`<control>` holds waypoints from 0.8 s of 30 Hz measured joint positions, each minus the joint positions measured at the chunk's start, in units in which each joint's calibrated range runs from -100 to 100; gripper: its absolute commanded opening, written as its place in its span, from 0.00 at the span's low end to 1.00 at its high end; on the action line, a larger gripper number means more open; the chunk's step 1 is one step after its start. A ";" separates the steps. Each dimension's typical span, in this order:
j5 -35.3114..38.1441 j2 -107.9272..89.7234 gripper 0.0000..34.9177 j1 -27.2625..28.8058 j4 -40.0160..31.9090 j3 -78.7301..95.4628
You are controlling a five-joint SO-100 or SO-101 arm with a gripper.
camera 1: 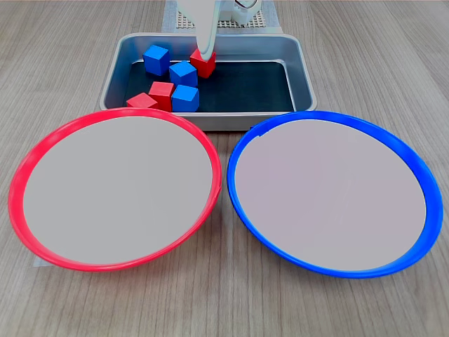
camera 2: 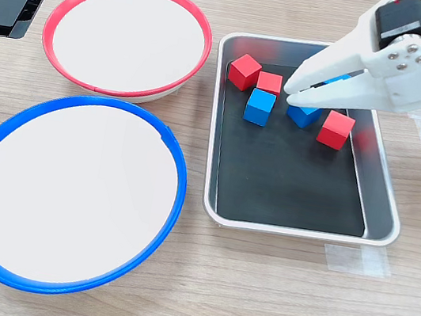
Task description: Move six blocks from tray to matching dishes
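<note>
Rectangular silver-grey metal tray [camera 2: 383, 203] long axis running top-bottom in the second exterior view, white gripper [camera 2: 294, 94] fingers nearly together above the small blue cubes [camera 2: 304, 114], gripping nothing visible.

The first exterior view looks low and close across the table, facing the arm, with the gripper [camera 1: 204, 55] at the far top. The second exterior view looks steeply down from the side, with the gripper [camera 2: 294, 96] upper right. Both show the same tray [camera 1: 303, 81] [camera 2: 383, 203] and dishes.
</note>
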 measured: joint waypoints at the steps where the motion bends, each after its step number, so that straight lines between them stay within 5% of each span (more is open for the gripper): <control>1: 0.00 0.00 0.01 0.00 0.00 0.00; 14: 1.56 6.31 0.01 0.35 0.49 -2.27; 20: 4.25 33.50 0.29 4.16 -3.26 -15.79; 24: 5.13 48.93 0.37 4.96 -7.01 -22.32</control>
